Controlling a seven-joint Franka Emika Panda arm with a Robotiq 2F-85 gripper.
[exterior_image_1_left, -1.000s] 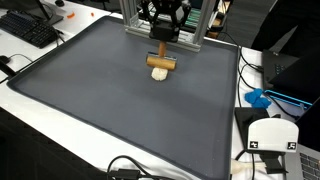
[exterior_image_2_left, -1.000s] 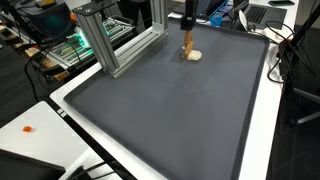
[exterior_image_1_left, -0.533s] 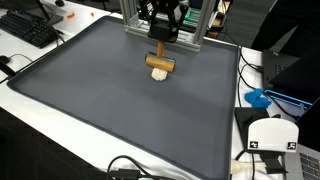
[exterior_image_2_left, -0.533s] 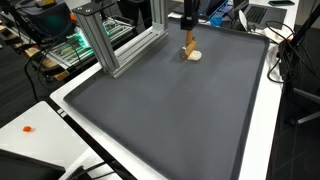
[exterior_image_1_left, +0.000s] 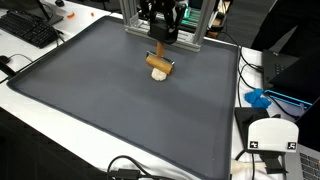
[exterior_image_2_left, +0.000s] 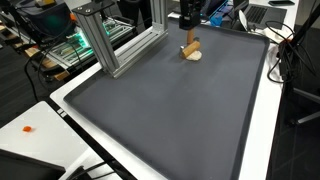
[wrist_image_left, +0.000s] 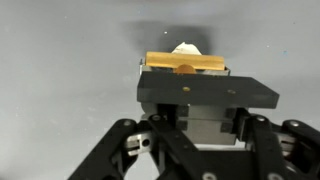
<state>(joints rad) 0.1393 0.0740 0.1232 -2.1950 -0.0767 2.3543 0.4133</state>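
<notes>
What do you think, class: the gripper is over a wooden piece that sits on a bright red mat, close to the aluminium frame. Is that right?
Not quite. The mat is dark grey, not bright red, as both exterior views show. The rest holds: the gripper is over the wooden piece, close to the aluminium frame.
</notes>
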